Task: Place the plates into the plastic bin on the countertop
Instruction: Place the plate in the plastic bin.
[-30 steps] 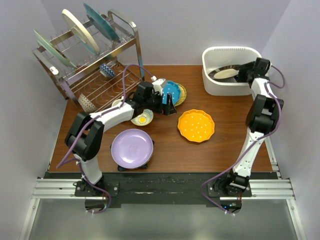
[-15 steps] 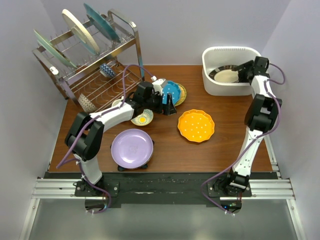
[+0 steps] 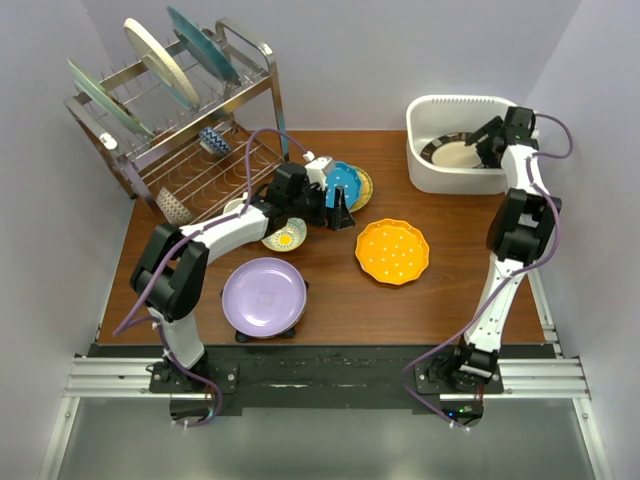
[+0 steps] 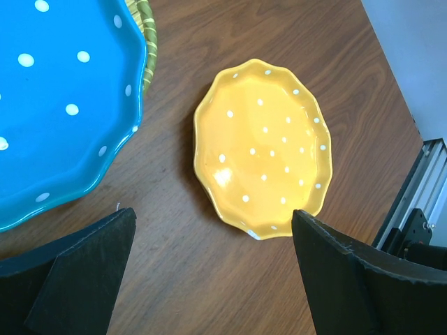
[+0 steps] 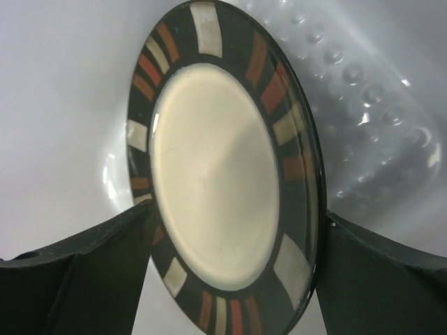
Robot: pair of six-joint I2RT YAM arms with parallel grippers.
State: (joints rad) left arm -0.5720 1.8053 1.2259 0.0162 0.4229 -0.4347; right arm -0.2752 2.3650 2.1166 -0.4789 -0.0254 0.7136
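Plate [image 5: 216, 174] in plastic bin [image 3: 450, 181], edge cropped; right hand [image 5: 237, 215], left hand [image 4: 213, 218] splayed, empty.

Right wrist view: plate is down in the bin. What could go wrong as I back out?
The right gripper is open with fingers close beside the dark-rimmed plate; a crooked retreat could catch its rim. The plate may lean on the plastic bin wall and slide.

the right jaws have opened, leaving the plate [image 3: 455, 153] flatter in the plastic bin [image 3: 460, 101].
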